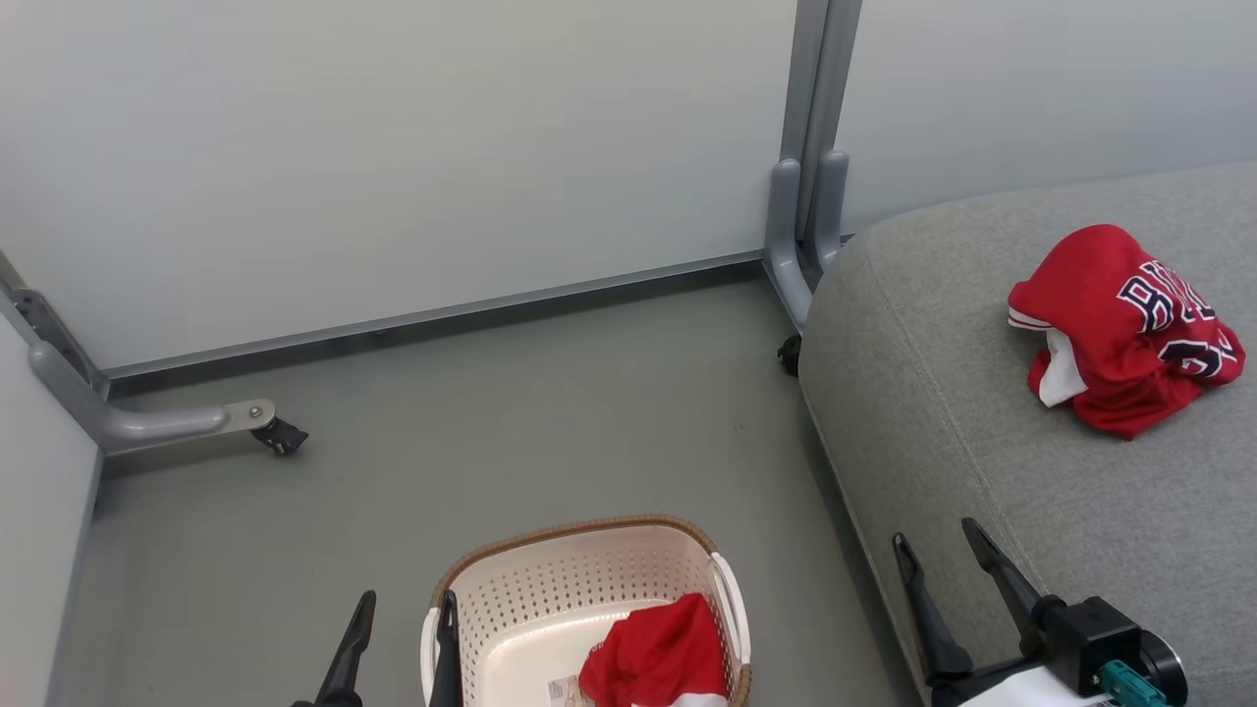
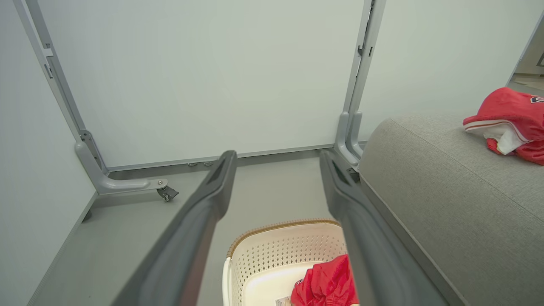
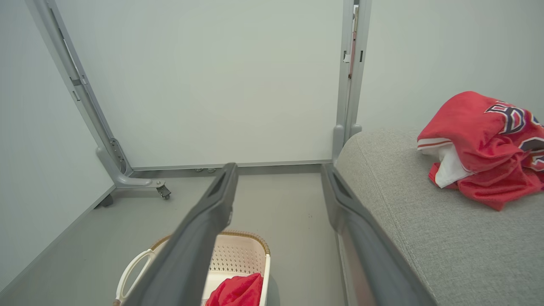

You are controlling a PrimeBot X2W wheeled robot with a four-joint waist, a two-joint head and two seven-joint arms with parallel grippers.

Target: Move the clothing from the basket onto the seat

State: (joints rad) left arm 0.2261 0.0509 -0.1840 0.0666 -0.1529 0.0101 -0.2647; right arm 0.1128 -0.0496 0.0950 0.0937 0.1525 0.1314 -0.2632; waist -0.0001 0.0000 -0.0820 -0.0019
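Left pincer (image 1: 409, 596) and right pincer (image 1: 933, 530) spread empty, basket (image 1: 579, 530) on grey floor (image 1: 491, 412), red jersey (image 1: 1129, 324) on seat (image 1: 982, 422), pale wall panels (image 1: 393, 147)

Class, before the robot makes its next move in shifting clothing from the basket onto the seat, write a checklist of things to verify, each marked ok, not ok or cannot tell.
1. Left tool open and empty: ok.
2. Right tool open and empty: ok.
3. Basket emptied: not ok, a red garment lies inside, on the side nearer the seat.
4. Free room on the seat beside the lettered jersey: ok.
5. Nothing hidden beneath the red garment: cannot tell.
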